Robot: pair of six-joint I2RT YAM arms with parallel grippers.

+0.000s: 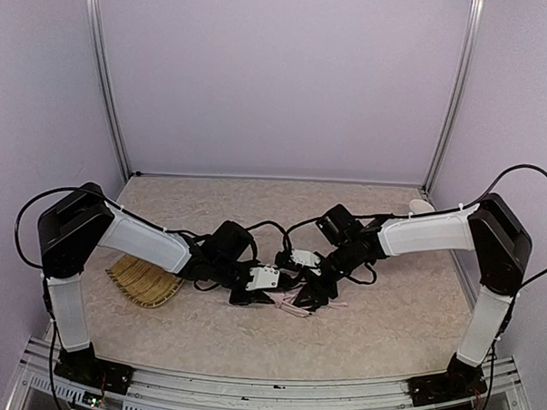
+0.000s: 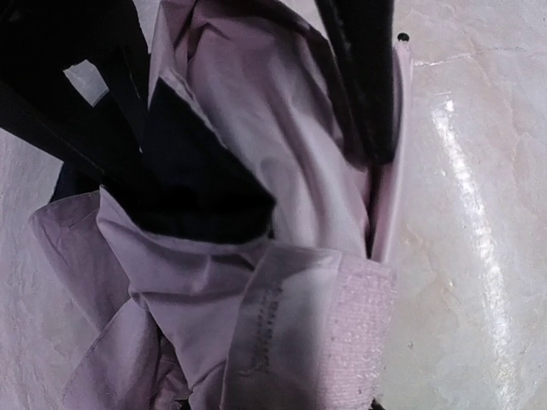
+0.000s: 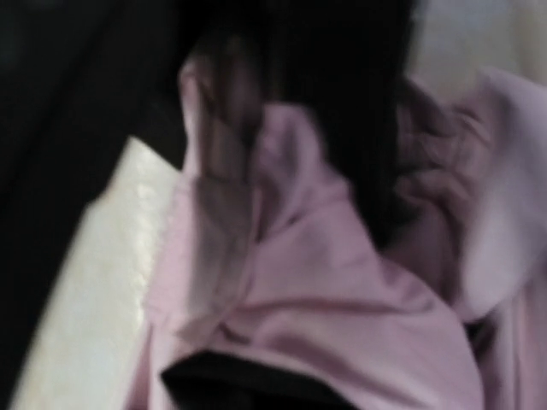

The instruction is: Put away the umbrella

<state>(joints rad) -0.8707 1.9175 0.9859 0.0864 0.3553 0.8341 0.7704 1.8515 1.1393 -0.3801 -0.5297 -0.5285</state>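
Observation:
The umbrella (image 1: 294, 301) lies folded at the middle of the table, pale pink fabric with black lining. My left gripper (image 1: 251, 293) is down on its left end. In the left wrist view the pink canopy (image 2: 282, 171) and its closing strap with a rough fastening patch (image 2: 363, 333) rise from between my jaws, and both black fingers show. A black rib (image 2: 363, 77) runs along the fabric. My right gripper (image 1: 311, 294) is pressed into the umbrella's right end. The right wrist view is blurred and filled with pink fabric (image 3: 342, 316), and the black fingers show at the left and top middle.
A woven straw tray (image 1: 143, 281) lies at the left, under my left forearm. A small whitish object (image 1: 421, 207) sits at the back right corner. Purple walls and metal posts close in the table. Both arms' cables loop above the middle.

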